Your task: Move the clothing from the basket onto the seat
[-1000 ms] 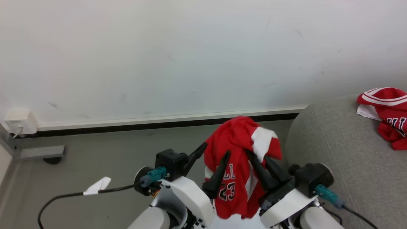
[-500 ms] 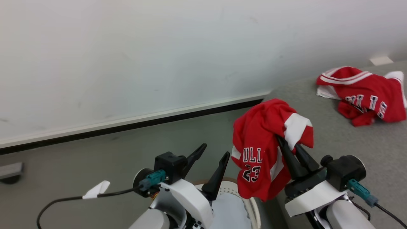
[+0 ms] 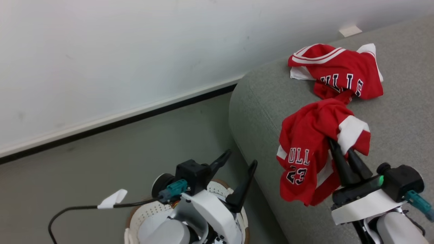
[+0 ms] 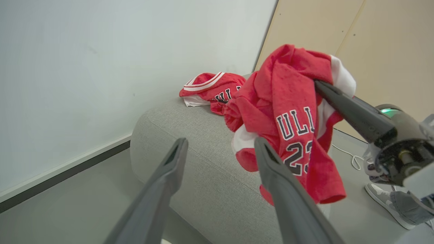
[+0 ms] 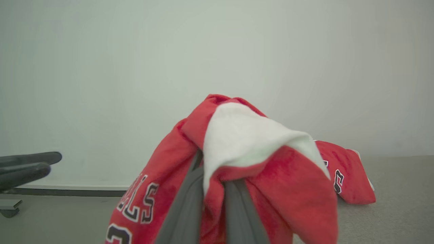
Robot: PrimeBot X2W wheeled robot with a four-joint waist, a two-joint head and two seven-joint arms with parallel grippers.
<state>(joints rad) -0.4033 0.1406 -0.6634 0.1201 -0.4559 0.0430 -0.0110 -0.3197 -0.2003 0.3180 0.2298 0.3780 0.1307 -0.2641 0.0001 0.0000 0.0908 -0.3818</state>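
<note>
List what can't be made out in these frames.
- Inside of the basket, head view: the left arm covers it, so leftover clothing is unknown.
- Fingertips of the right gripper, head and right wrist views: buried in the held garment.
- Its lettering: folds hide part; "ULL" and "23" read.
- Extent of the seat: cut off by frame edges.

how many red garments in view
2. The far garment lies on the seat; the held garment hangs from the right end effector over the seat's edge. More may hide in the basket.
</note>
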